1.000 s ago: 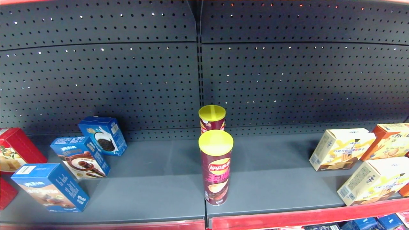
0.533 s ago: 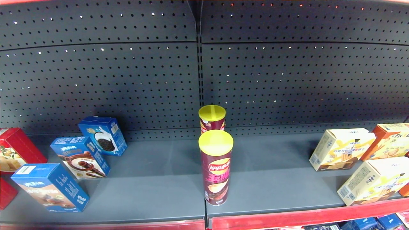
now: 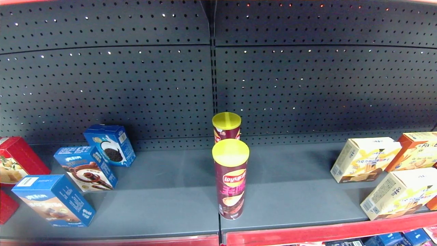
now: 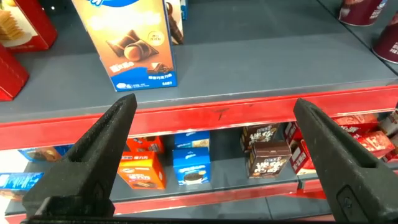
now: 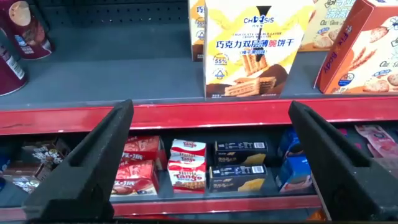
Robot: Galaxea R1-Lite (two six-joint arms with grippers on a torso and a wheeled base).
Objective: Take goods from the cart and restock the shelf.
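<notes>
Two chip cans (image 3: 231, 177), boxes (image 3: 85, 168) either side

Grey shelf (image 3: 164, 205): two upright chip cans (image 3: 230, 181), blue boxes (image 3: 53, 200) left, cream boxes (image 3: 367, 159) right

Front can (image 3: 230, 181): you can see a logo in a yellow-and-red oval, with large pink characters below it.
Cream box (image 5: 258, 46): you get a blue name line along its top edge, a row of dark characters under that, and a small round badge with a percentage beside the pictured biscuits.
Blue box (image 3: 53, 200): you find a white barcode label on its top face, with white lettering next to it.
Orange box (image 5: 348, 56): slanted lettering, too tilted for you to read.
</notes>
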